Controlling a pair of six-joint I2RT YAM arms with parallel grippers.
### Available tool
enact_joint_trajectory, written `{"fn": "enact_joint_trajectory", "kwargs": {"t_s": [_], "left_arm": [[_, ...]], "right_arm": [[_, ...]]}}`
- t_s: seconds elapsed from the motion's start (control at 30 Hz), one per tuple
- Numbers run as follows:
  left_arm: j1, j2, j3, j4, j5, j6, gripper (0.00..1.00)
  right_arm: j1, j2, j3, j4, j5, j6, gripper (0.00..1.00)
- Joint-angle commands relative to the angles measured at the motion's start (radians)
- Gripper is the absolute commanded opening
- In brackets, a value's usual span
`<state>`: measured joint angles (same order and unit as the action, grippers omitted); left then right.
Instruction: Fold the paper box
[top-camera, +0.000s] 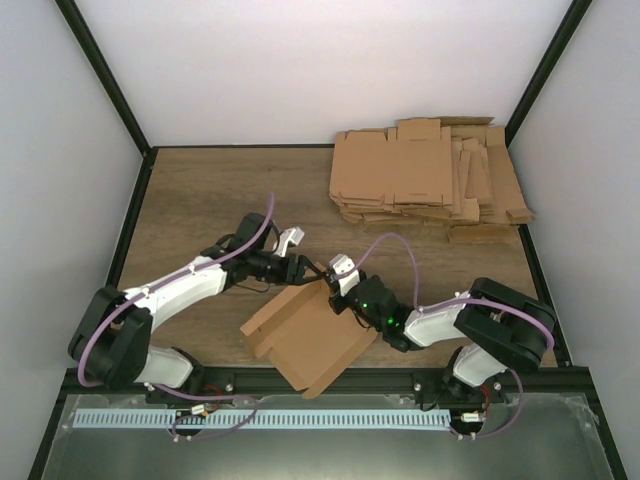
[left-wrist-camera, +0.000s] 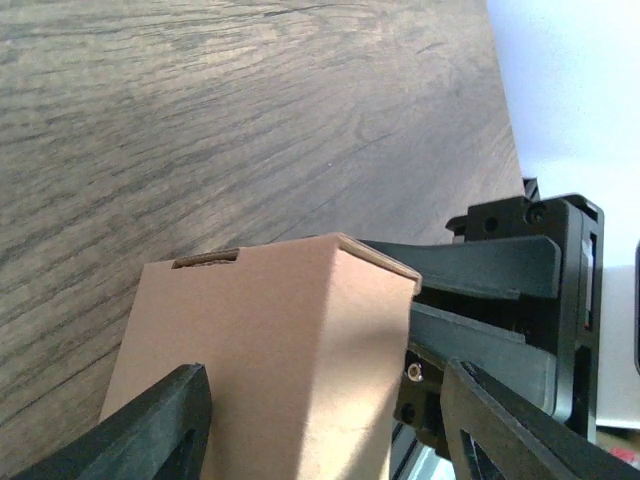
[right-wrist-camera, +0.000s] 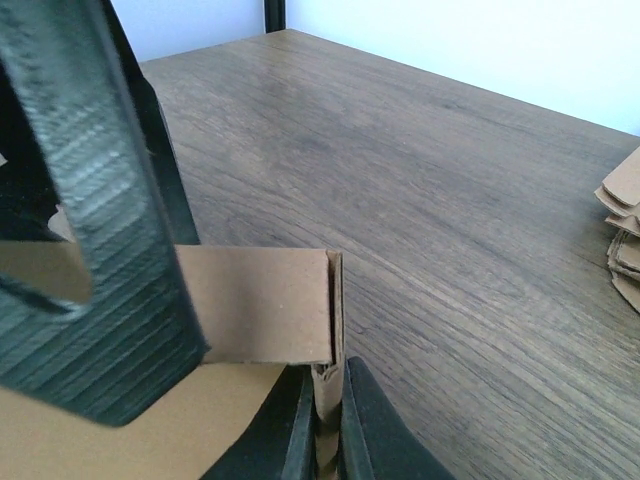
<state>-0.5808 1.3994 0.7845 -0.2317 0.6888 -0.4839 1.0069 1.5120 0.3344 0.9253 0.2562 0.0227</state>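
R gripper (right-wrist-camera: 327, 432) pinches paper box (right-wrist-camera: 260, 305) flap (L gripper (left-wrist-camera: 322, 425) spread astride corner)

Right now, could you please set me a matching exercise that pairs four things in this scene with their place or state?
Things:
1. paper box
2. pile of cardboard blanks
3. left gripper
4. right gripper

Place or state:
A. shut on the box's upright flap
B. stacked at the far right of the table
C. open, fingers either side of a folded corner
D. partly folded, at the middle of the table's near edge

Pairs: 1-D, 2-B, 3-C, 4-A
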Motion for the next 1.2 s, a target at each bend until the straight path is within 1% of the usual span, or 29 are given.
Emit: {"fn": "enact_joint_trajectory", "kwargs": {"t_s": [0.0,0.17,0.23,0.27,0.3,0.37,0.43,0.5,0.57,0.7,0.83,0.93,1.07,1.17], "left_arm": [[-0.010,-0.053,0.025,0.031,-0.023,-0.041,0.69],[-0.008,-0.097,0.025,0.053,-0.040,-0.076,0.75],[-0.007,-0.116,0.028,0.031,-0.077,-0.072,0.79],[-0.004,-0.128,0.028,0.010,-0.115,-0.071,0.83],[-0.004,-0.144,0.028,-0.008,-0.147,-0.067,0.86],[-0.004,-0.172,0.029,-0.031,-0.176,-0.054,0.89],[-0.004,-0.187,0.031,-0.043,-0.173,-0.036,0.89],[-0.004,-0.181,0.033,-0.061,-0.155,-0.022,0.84],[-0.004,-0.168,0.031,-0.074,-0.129,-0.012,0.76],[-0.004,-0.142,0.026,-0.082,-0.081,0.002,0.62],[-0.004,-0.111,0.029,-0.074,-0.047,0.000,0.52],[-0.004,-0.098,0.029,-0.069,-0.041,-0.005,0.48],[-0.004,-0.083,0.024,-0.067,-0.035,-0.005,0.47],[-0.005,-0.069,0.017,-0.051,-0.009,-0.013,0.47]], "right_arm": [[0.008,0.016,0.042,-0.020,0.025,0.006,0.01],[0.008,0.015,0.041,-0.030,0.039,0.022,0.01],[0.009,0.016,0.041,-0.036,0.045,0.034,0.01],[0.008,0.015,0.039,-0.040,0.045,0.039,0.01],[0.009,0.013,0.039,-0.042,0.041,0.042,0.01],[0.009,0.010,0.043,-0.055,0.037,0.047,0.01],[0.009,0.008,0.046,-0.061,0.037,0.049,0.01],[0.008,0.008,0.049,-0.060,0.037,0.048,0.01],[0.009,0.011,0.056,-0.066,0.038,0.048,0.01],[0.009,0.019,0.067,-0.073,0.040,0.051,0.01],[0.008,0.033,0.078,-0.085,0.026,0.055,0.01],[0.008,0.038,0.078,-0.085,0.023,0.057,0.01],[0.008,0.045,0.085,-0.086,0.028,0.054,0.01],[0.009,0.048,0.092,-0.093,0.069,0.069,0.01]]}}
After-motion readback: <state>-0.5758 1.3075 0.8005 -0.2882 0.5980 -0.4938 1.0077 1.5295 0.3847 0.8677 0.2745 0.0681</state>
